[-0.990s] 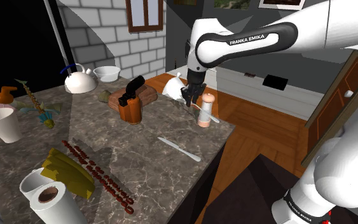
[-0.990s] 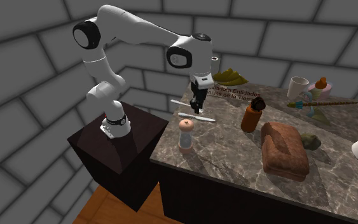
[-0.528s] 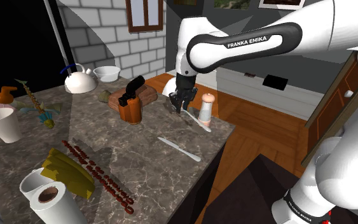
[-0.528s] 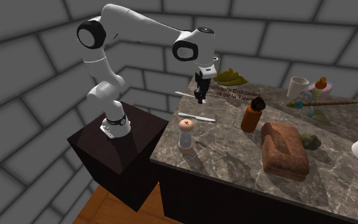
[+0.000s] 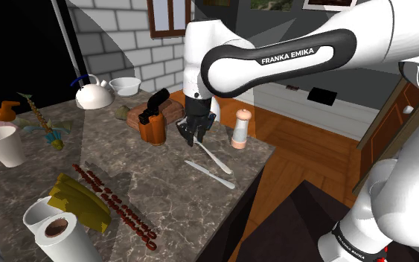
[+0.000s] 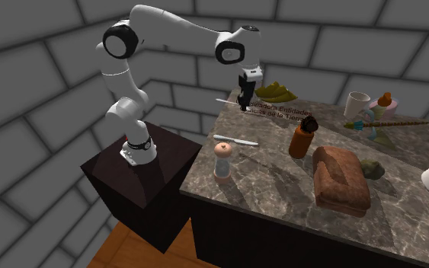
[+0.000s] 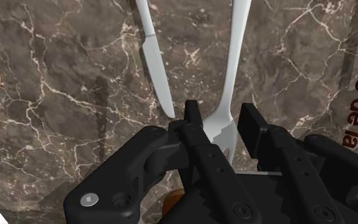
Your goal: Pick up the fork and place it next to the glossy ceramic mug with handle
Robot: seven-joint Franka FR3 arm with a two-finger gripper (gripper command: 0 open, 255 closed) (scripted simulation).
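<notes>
We hold our white arm [image 6: 176, 24] arched high and forward from its base, the wrist bent so the black gripper [image 5: 194, 134] points down, its two fingers [image 7: 192, 118] closed narrowly on the fork [image 7: 236, 57].

The tool [image 5: 193, 134], with the fork [image 5: 216, 158] clasped in it, has swung away from the grinder [image 5: 240, 129]; the knife [image 5: 209, 173] now lies nearly beneath it.
</notes>
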